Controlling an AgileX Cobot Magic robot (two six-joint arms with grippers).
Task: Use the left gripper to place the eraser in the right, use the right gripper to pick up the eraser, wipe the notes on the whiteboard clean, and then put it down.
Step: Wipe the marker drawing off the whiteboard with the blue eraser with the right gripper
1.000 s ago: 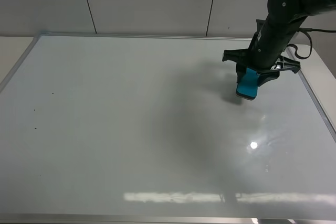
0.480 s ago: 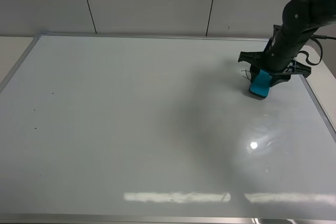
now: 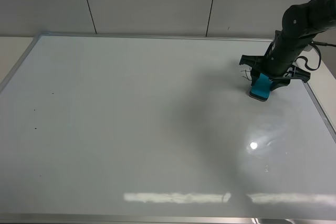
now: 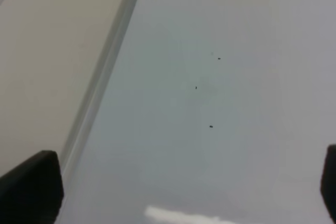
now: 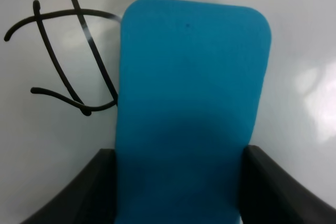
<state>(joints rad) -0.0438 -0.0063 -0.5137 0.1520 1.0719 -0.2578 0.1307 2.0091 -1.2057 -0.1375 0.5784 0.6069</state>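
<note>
My right gripper (image 3: 262,84) clamping eraser (image 3: 259,89) beside notes (image 5: 68,57), whiteboard (image 3: 318,105) frame near at 3 o'clock, room toward 9, left gripper (image 4: 181,190) spread.

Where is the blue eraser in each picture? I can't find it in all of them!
Exterior high: the eraser sits at the far right of the whiteboard, clamped in the right gripper.
Left wrist: not in it.
Right wrist: the eraser fills the middle.
Shared landmark: the black notes scribble right beside the eraser, in both of those views.
</note>
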